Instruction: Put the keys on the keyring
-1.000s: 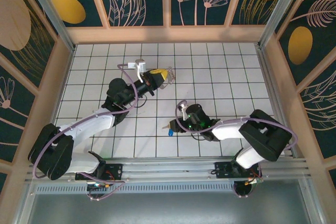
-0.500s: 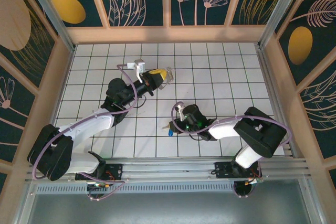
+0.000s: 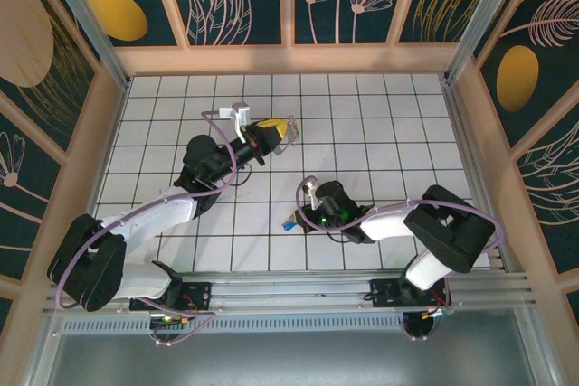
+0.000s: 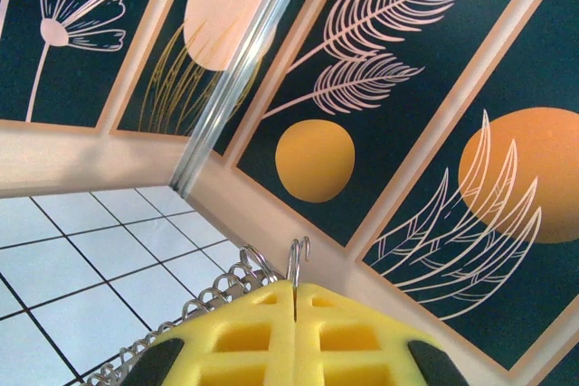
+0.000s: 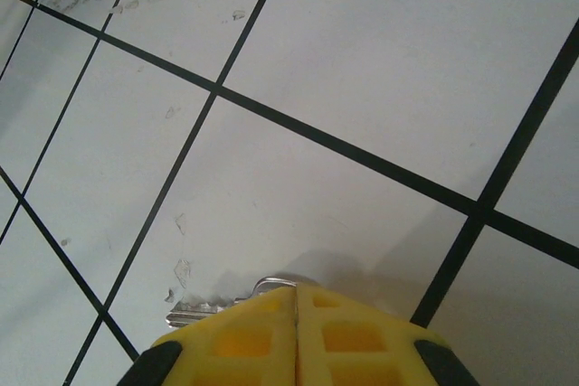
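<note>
White tiled tabletop (image 3: 380,133) with black grid lines, dark floral panels all round, and we're partway through this one.

Up at the far side, the left gripper (image 3: 282,130) hangs above the tiles. In its wrist view the yellow fingers (image 4: 344,336) are pressed together on the thin, pale silvery wire keyring (image 4: 222,296), jagged metal bits strung along its edge. A small hooked end pokes up from the seam between the pads. So the ring is held and presented, we'd say.

Down nearer the bases, the right gripper (image 3: 297,220) is low at the table, its yellow pads closed on the small silver metal key (image 3: 289,226) with the bright blue plastic head. Its toothed blade (image 5: 192,316) juts out to one side, right at the tile. We cannot tell whether it has left the surface.

Key and ring sit well apart. By our reckoning both pickups are made or nearly so. Left to do are the carry across, lining the key's hole up with the ring's open end, and the threading itself. Nothing has been threaded yet.
</note>
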Controlling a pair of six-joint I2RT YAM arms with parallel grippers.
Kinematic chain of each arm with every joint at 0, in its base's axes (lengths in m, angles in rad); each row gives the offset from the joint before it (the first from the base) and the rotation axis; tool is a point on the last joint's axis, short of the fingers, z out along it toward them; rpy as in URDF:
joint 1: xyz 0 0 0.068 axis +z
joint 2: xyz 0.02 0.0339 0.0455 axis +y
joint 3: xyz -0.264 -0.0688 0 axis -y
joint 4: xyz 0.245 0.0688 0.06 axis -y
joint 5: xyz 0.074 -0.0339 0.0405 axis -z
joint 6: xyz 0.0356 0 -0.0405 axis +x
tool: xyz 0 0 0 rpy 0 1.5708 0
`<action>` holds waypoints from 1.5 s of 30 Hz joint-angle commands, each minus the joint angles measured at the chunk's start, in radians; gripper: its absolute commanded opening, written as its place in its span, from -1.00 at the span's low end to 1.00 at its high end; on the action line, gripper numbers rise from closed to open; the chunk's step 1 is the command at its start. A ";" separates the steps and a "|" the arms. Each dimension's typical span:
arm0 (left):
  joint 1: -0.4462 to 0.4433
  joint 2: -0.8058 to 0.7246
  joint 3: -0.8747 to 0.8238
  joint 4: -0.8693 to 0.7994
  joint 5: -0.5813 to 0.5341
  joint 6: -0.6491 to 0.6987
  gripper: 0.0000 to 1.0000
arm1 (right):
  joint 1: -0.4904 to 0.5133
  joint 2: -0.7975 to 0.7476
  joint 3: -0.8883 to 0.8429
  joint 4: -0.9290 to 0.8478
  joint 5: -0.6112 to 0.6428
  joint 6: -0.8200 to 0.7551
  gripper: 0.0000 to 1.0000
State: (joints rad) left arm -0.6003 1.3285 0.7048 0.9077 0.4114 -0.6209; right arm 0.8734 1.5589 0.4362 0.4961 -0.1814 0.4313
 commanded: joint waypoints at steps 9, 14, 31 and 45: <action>0.007 0.012 0.012 0.058 0.027 -0.009 -1.00 | -0.008 -0.085 -0.053 -0.012 -0.007 0.004 -0.61; 0.007 0.017 0.013 0.059 0.028 -0.010 -1.00 | -0.011 -0.102 -0.077 -0.002 -0.015 0.012 -0.63; 0.007 0.031 0.013 0.075 0.035 -0.019 -1.00 | -0.013 -0.092 -0.108 0.034 -0.037 0.030 -0.63; 0.007 0.044 0.016 0.083 0.041 -0.022 -1.00 | -0.033 -0.119 -0.111 0.029 -0.047 0.021 -1.00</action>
State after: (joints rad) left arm -0.6003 1.3643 0.7048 0.9249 0.4370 -0.6327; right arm 0.8585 1.4727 0.3393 0.5266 -0.2199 0.4576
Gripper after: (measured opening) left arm 0.058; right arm 0.054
